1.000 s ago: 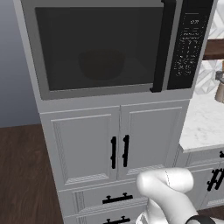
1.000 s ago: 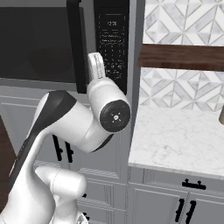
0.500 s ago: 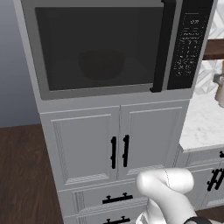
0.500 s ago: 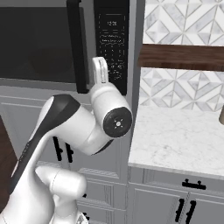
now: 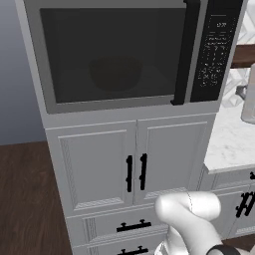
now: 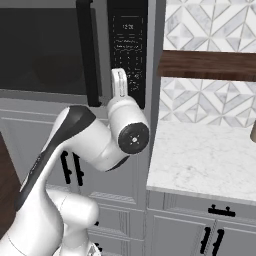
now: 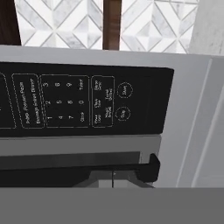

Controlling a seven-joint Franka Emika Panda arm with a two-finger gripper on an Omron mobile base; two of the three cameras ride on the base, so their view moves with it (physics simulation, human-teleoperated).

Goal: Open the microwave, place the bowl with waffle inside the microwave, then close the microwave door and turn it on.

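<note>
The microwave (image 5: 119,107) is built in above the cabinets. The microwave door (image 5: 112,55) is shut, with its black bar handle (image 5: 182,55) at its right edge. Through the dark window the bowl (image 5: 115,73) shows as a dim round shape inside; the waffle cannot be made out. My gripper (image 6: 119,75) is shut on nothing and points up at the lower part of the black control panel (image 6: 127,45), just right of the handle (image 6: 90,55). The hand view looks closely at the rolled panel's buttons (image 7: 78,103).
Below the microwave are grey cabinet doors (image 5: 134,169) with black handles, and drawers under them. To the right lies a marble counter (image 6: 205,160) under a wooden shelf (image 6: 207,65) and a tiled wall. A pale jar-like thing (image 5: 248,97) stands on the counter.
The hand has shifted a little to the right along the front of the control panel. The door has stayed shut.
</note>
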